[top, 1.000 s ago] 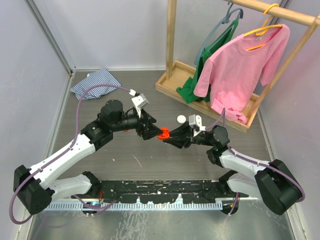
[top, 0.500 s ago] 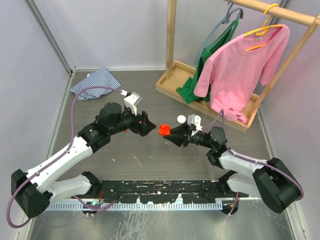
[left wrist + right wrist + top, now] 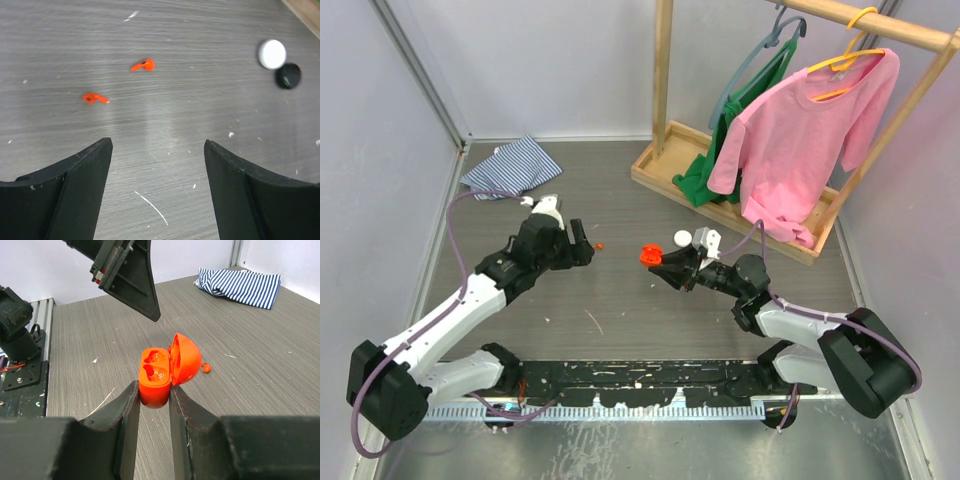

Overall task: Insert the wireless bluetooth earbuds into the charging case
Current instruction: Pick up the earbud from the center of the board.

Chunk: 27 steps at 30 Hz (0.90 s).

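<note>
Left wrist: left gripper (image 3: 157,144) spread, empty; earbuds (image 3: 144,65) lie at 11 o'clock. I'd descend square over the nearer earbud (image 3: 94,98); right gripper (image 3: 153,388) pinches the open charging case (image 3: 155,367).

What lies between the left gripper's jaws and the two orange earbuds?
Only bare grey wood-grain tabletop, nothing else before the small orange plastic earbuds; the left wrist view shows it.

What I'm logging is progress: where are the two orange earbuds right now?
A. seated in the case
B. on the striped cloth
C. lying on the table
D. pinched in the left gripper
C: the left wrist view shows the far earbud and the near earbud lying on the table, ahead of the open left gripper.
</note>
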### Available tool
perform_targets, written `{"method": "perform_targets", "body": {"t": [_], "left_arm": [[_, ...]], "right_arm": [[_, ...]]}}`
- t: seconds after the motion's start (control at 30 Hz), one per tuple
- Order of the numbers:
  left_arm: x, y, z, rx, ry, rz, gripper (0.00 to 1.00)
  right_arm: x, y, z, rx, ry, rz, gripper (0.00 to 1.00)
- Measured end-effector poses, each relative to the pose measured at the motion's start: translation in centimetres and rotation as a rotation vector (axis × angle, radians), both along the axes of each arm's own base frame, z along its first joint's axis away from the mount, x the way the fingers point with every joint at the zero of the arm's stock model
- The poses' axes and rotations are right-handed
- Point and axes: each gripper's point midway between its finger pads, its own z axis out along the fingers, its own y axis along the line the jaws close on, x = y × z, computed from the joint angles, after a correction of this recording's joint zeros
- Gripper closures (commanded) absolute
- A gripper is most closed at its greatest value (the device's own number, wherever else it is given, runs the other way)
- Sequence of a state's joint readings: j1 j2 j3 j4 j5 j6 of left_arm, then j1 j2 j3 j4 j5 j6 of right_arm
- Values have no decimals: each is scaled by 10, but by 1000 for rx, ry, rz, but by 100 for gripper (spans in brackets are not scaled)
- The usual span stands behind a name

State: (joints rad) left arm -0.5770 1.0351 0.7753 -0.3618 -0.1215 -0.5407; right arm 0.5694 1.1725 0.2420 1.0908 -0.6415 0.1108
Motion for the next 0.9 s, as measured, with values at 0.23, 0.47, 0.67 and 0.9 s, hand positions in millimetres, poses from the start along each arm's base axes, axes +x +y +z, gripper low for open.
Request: {"method": "perform_targets", "body": {"t": [0.23,0.47,0.67,0.9], "left_arm": [[4,33,-37,55,139,238,23],[9,56,-65,69,245,412,32],[13,66,-85,92,346,544,37],[24,66,-97,135,442,644,43]], "right_arm": [[4,0,-6,-10,14,-14,99],[5,0,-8,-13,18,-20,99],[5,0,-8,-14,18,-21,99],[5,0,-8,-14,17,-21,99]]}}
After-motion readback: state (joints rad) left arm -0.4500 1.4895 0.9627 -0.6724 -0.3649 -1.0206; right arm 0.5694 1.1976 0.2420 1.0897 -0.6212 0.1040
